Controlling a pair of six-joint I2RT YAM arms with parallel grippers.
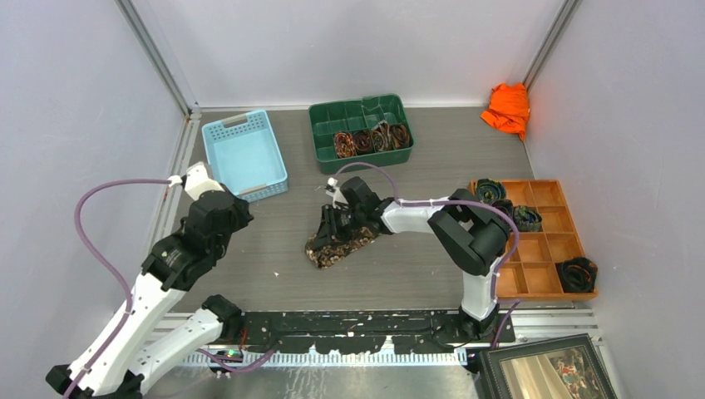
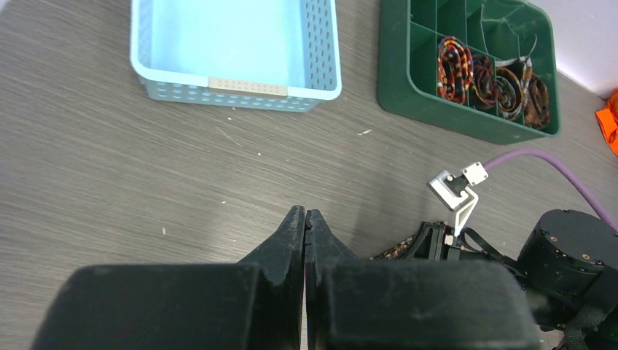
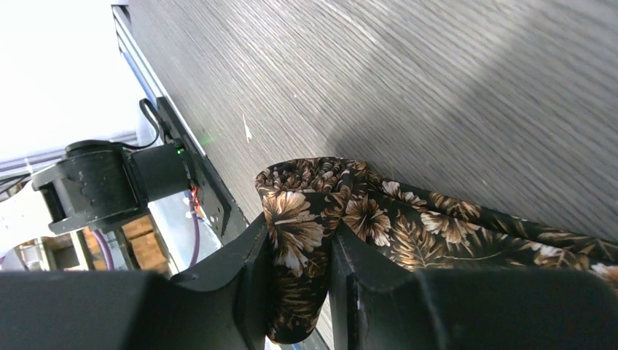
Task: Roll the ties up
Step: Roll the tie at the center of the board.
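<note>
A brown, tan and black floral tie (image 1: 332, 245) lies bunched on the middle of the table. My right gripper (image 1: 339, 223) is shut on a fold of this tie (image 3: 302, 240), which is pinched between its fingers (image 3: 248, 255). My left gripper (image 2: 305, 219) is shut and empty, hovering over bare table left of the tie; in the top view it (image 1: 218, 212) sits by the blue basket. Several rolled ties (image 1: 372, 138) sit in the green tray (image 1: 324, 143), also seen in the left wrist view (image 2: 490, 76). Dark coils (image 1: 490, 190) sit in the orange tray (image 1: 549, 278).
A light blue basket (image 1: 214, 160) stands at the back left, also in the left wrist view (image 2: 138, 58). A bright orange cloth (image 1: 508, 108) lies in the back right corner. A framed picture (image 1: 544, 368) lies at the near right edge.
</note>
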